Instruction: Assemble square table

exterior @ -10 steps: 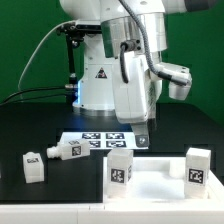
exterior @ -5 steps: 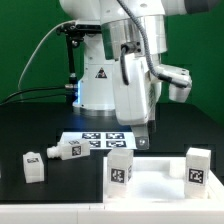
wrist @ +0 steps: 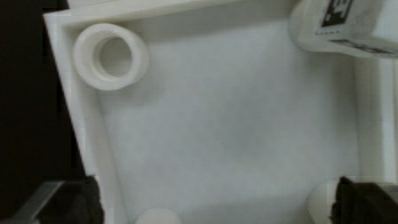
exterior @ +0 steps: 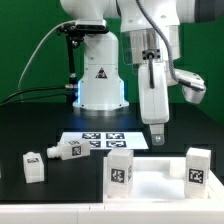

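While the claw (exterior: 157,137) is hanging open and empty above the slab (exterior: 155,178), at its rim toward the marker board (exterior: 100,140), it is probably lining up on that rim, so lowering straight with fingers (wrist: 63,200) straddling the edge is looking wisest. Two legs (exterior: 121,168) are standing on the slab, leaving room between; loose legs (exterior: 33,166) are lying well apart on the surface (exterior: 25,135).

marker board (exterior: 95,141), black table (exterior: 30,125), green backdrop (exterior: 20,30)

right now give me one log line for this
gripper open, empty | above slab | two loose legs off slab | two upright legs at slab
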Robot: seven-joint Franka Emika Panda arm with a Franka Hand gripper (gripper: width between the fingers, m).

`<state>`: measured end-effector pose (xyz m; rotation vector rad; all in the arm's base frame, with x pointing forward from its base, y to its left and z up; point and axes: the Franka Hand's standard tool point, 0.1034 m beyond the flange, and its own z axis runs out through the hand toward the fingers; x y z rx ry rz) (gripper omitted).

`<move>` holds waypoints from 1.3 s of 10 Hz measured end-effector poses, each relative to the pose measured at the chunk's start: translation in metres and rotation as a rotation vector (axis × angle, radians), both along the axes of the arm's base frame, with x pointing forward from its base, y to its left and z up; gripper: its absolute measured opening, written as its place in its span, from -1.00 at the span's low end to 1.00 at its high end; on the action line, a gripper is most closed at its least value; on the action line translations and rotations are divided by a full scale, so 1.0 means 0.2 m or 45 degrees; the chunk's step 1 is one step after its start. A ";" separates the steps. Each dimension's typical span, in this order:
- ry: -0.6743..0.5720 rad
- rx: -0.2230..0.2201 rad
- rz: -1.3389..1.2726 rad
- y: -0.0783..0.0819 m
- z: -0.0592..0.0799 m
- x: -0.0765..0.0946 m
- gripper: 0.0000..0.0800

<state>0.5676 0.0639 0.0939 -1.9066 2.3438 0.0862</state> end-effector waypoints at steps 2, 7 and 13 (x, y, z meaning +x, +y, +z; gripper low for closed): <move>-0.008 -0.002 0.005 0.00 -0.01 0.00 0.62; -0.058 -0.001 -0.049 0.04 -0.19 -0.18 0.62; -0.019 -0.028 0.049 -0.05 -0.32 -0.27 0.62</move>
